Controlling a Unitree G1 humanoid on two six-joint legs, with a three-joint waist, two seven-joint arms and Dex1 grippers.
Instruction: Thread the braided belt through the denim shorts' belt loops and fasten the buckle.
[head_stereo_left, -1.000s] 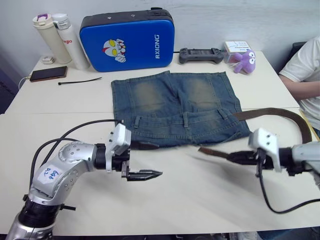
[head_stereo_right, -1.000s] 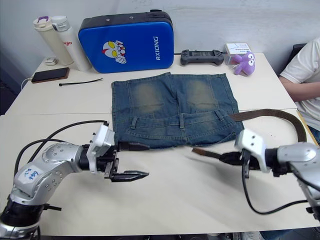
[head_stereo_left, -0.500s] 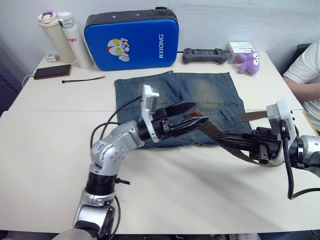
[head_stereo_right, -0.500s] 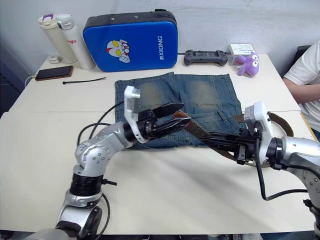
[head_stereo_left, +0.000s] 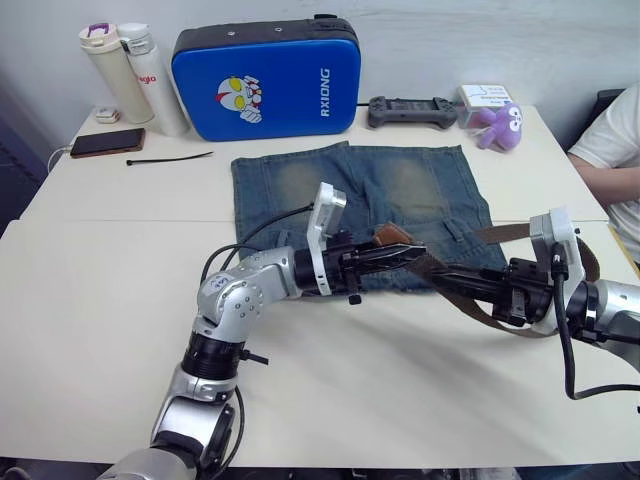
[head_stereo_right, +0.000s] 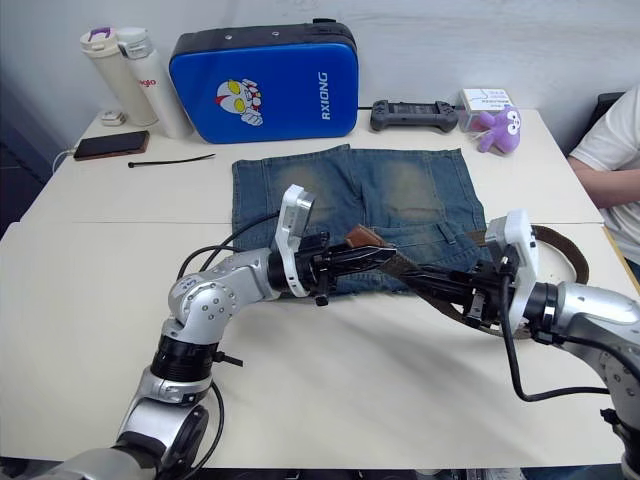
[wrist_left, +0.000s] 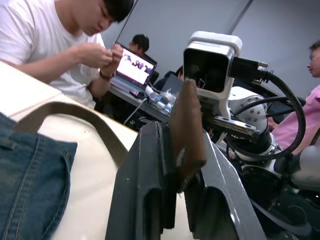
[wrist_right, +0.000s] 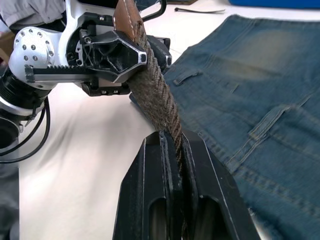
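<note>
- White bench (head_stereo_left: 90, 300) under everything, pale wall behind; a seated person in a white shirt (head_stereo_left: 610, 150) at the far right edge.
- Along the back, left to right: two bottles (head_stereo_left: 125, 65), one phone (head_stereo_left: 100, 143), one black cable tie (head_stereo_left: 168, 158), one blue case (head_stereo_left: 265, 78), one game controller (head_stereo_left: 410, 110), one purple plush toy (head_stereo_left: 497, 123).
- One pair of denim shorts (head_stereo_left: 360, 215) lies flat mid-bench, waistband toward the robot.
- Left claw (head_stereo_left: 405, 257) is clamped on the tan leather tip of the braided belt (head_stereo_left: 455, 283), held high above the waistband.
- Right claw (head_stereo_left: 478, 290) is pinched shut on the woven strap a little further along; the rest loops away toward the right edge of the bench.
- One belt in all; at least two belt loops (wrist_right: 267, 126) show clearly on the shorts; I cannot make out the buckle.
- To do this step well, I would keep the strap taut and flat between the claws, lower the tip level with the waistband, aim it at the nearest loop opening, and feed slowly so the denim does not bunch.
</note>
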